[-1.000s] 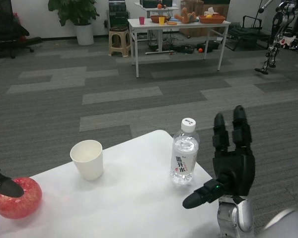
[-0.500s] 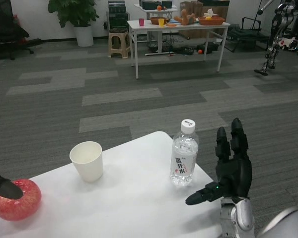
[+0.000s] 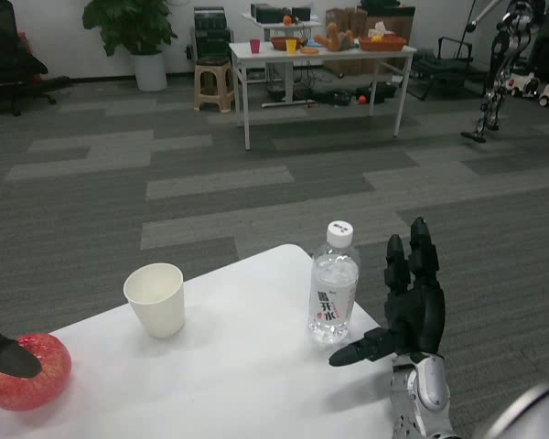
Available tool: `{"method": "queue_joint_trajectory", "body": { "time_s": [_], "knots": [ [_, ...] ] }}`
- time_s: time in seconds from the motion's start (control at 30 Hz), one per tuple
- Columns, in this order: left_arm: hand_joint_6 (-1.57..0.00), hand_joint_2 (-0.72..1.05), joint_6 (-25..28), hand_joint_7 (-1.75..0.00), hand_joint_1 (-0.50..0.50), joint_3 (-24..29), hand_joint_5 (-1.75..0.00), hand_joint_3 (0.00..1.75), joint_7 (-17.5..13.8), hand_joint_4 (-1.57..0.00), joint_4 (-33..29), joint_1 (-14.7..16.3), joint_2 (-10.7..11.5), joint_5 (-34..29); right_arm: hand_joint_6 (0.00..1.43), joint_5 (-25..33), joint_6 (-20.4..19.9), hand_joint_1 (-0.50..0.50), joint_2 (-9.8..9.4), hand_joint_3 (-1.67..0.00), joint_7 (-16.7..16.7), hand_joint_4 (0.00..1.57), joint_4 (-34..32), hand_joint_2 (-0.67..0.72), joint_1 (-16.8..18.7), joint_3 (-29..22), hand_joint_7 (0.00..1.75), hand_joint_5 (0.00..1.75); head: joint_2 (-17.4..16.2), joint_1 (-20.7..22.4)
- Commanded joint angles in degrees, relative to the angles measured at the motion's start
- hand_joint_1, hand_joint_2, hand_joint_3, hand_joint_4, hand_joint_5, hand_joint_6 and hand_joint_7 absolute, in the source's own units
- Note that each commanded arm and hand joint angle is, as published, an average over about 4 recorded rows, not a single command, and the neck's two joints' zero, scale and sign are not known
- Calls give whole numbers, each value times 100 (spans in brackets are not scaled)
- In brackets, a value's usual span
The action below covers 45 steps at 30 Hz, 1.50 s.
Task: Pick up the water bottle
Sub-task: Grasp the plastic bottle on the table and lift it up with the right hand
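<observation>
A clear water bottle (image 3: 334, 286) with a white cap and a black-lettered label stands upright near the far right edge of the white table (image 3: 247, 375). My right hand (image 3: 407, 303) is just to the bottle's right, open, fingers pointing up and thumb reaching toward the bottle's base without touching it. Only the dark tip of my left hand (image 3: 7, 356) shows at the far left edge, lying over a red apple (image 3: 27, 370); I cannot tell how its fingers stand.
A white paper cup (image 3: 156, 298) stands upright left of the bottle. The table's far edge runs just behind the bottle, with grey carpet beyond. Far back are another table (image 3: 320, 55) with objects, a stool (image 3: 212, 84) and a potted plant (image 3: 133, 32).
My right hand has shifted left, closer to the bottle, and sits a little lower. The camera has tilted, so the whole scene sits slightly differently. Bottle, cup and apple have not moved.
</observation>
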Motion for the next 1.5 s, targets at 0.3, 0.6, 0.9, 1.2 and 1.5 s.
{"method": "queue_joint_trajectory", "body": {
  "time_s": [0.3,0.6,0.9,1.2,1.5],
  "knots": [
    [0,-55,-9,0,-50,-2,0,9,-2,0,-128,67,43,-17,0,-255,291,-46,14,-8,131,0,353,41,-725,537,0,0,78,-26],
    [0,-55,-9,0,-50,5,0,9,-2,0,-157,89,45,-22,0,-404,328,-46,31,-8,131,0,-53,41,-681,543,0,0,50,-48],
    [0,-55,-9,0,-50,7,0,9,-2,0,-144,81,52,-26,0,-459,328,-46,71,-8,127,0,-568,38,-305,253,0,0,13,-79],
    [0,-55,-9,0,-50,1,0,9,-2,0,-95,45,58,-32,0,-457,400,-46,75,-8,87,0,-1233,34,299,-57,0,0,-30,-82],
    [0,-55,-9,0,-50,-2,0,9,-2,0,-42,10,47,-35,0,-815,1093,-46,356,-8,-229,0,-2413,25,1141,-595,0,0,-60,-106]
  ]
}}
